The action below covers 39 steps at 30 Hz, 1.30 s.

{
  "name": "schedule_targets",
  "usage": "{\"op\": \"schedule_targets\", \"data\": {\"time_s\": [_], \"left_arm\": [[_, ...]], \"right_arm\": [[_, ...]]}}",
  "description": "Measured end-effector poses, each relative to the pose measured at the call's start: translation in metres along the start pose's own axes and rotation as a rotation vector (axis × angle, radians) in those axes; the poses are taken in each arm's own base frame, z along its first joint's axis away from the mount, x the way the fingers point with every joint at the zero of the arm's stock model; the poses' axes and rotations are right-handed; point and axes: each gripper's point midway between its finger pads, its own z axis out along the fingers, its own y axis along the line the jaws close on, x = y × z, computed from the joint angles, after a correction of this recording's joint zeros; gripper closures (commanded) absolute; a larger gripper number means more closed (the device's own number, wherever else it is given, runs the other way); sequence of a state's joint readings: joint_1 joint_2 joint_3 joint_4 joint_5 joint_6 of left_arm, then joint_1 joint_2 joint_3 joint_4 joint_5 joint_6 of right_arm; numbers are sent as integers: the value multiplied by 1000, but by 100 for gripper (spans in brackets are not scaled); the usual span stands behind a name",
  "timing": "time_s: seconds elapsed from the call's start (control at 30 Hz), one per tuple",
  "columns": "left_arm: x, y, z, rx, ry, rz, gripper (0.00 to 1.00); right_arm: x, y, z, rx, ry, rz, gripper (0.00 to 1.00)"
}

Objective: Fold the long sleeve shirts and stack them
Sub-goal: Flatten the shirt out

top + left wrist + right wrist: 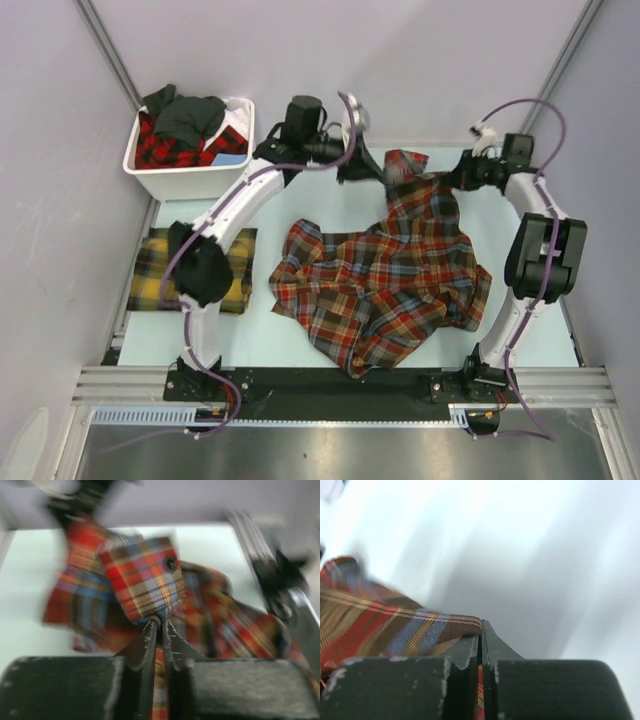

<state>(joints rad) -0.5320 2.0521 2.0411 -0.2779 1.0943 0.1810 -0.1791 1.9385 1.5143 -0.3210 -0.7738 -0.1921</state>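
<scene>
Jaws of left gripper [161, 622] and right gripper [481, 626] tight on 1 red-brown shirt [385, 280]

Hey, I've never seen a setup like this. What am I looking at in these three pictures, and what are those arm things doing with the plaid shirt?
This is a robot: a left arm and a right arm bolted at the near edge of a table, each ending in a two-finger gripper. The wide picture looks down from above. The other two come from a small camera on each wrist, so you see the fingers up close.

A crumpled red-brown plaid shirt lies in the middle. The left gripper and the right gripper are both shut on its cloth. At the left lies a folded yellow-and-black shirt. Behind it, a white bin holds a red-black plaid piece and a dark grey piece.
</scene>
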Motion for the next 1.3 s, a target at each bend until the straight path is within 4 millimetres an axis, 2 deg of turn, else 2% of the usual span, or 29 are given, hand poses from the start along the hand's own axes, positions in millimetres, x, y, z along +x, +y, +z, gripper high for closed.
{"op": "schedule_targets", "data": {"time_s": [0.03,0.07,0.1,0.13,0.17,0.2,0.23,0.27,0.33,0.43,0.5,0.57,0.6,0.63,0.67,0.73,0.77,0.87,1.0,1.03,1.1,1.17,1.2,1.23,1.3], "left_arm": [[8,-33,1,57,44,41,52],[17,-65,1,106,80,79,50],[27,-97,0,153,115,100,41],[35,-119,0,188,138,100,28],[43,-139,-2,216,155,106,23],[54,-145,-6,212,175,93,21],[64,-135,-14,171,199,72,16],[76,-114,-23,108,226,45,14],[108,-56,-47,-44,286,-24,15],[187,26,-94,-268,425,-174,15],[237,53,-120,-362,524,-260,15],[280,61,-137,-405,626,-340,15],[294,60,-140,-412,664,-365,18],[303,58,-140,-411,692,-382,29],[309,57,-139,-405,715,-384,58],[303,60,-136,-407,743,-379,78],[299,62,-135,-393,754,-371,91],[285,64,-130,-351,746,-369,100],[263,60,-150,-341,693,-381,100],[256,55,-160,-344,679,-368,100],[244,33,-181,-344,669,-342,100],[238,-11,-206,-335,679,-299,99],[237,-36,-213,-324,686,-263,93],[240,-61,-218,-306,699,-232,65],[255,-107,-222,-258,736,-183,48]], "right_arm": [[-8,-4,-6,7,-17,-3,100],[-14,-8,-13,16,-31,-4,100],[-17,-10,-21,22,-38,-7,100],[-16,-11,-28,25,-33,-5,100],[-14,-8,-33,22,-22,-2,100],[-12,-4,-38,16,-11,-7,100],[-8,3,-42,6,2,-18,100],[-4,10,-46,-7,20,-27,100],[5,23,-55,-23,52,-47,100],[20,42,-70,-43,104,-94,100],[27,50,-80,-42,127,-122,100],[35,53,-92,-30,148,-144,100],[38,53,-97,-23,157,-151,100],[43,53,-101,-16,168,-153,100],[47,53,-105,-8,178,-155,100],[53,50,-110,5,194,-147,100],[53,47,-112,14,196,-147,100],[50,36,-117,52,197,-130,100],[20,18,-120,87,175,-145,100],[13,15,-123,94,169,-160,100],[15,13,-132,99,179,-170,100],[33,17,-144,94,221,-165,100],[50,21,-149,86,250,-156,100],[71,26,-155,79,292,-143,100],[117,40,-168,53,383,-97,100]]}}
